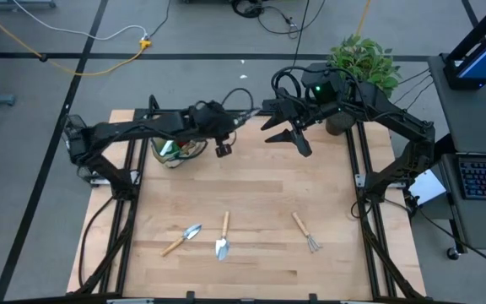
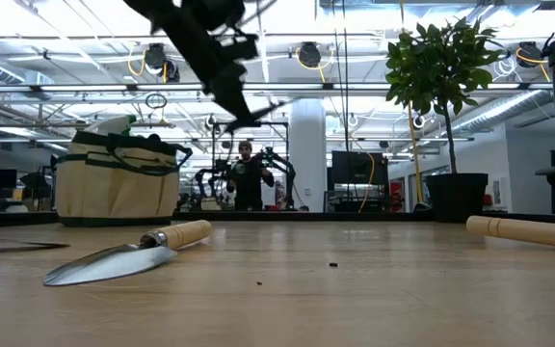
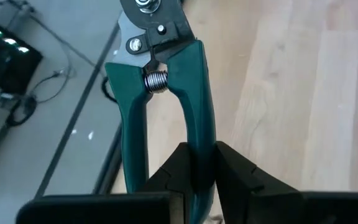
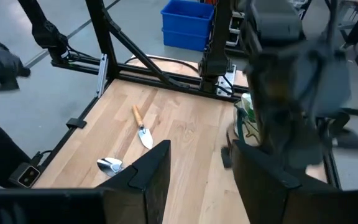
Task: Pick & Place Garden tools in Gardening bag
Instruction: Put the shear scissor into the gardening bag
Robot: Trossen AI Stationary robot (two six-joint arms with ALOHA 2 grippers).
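Note:
My left gripper hangs above the table just right of the tan gardening bag, shut on the dark green-handled pruning shears. In the low view this arm slants down from the top, right of the bag. My right gripper is open and empty, high over the far middle of the table; its wrist view looks at the left arm and the bag. Two wooden-handled trowels and a fork rake lie flat near the front edge. My left gripper pinches one of the shears' two green handles between its two fingers; the handle runs back between them. The other handle stands free beside the fingers. The shears point away from the gripper, head farthest out, lifted clear of the table.
A leafy potted plant stands at the table's far right corner, behind my right arm. Things stick up out of the bag's top. Bare wood lies between the bag and the tools at the front. A person stands far behind the table.

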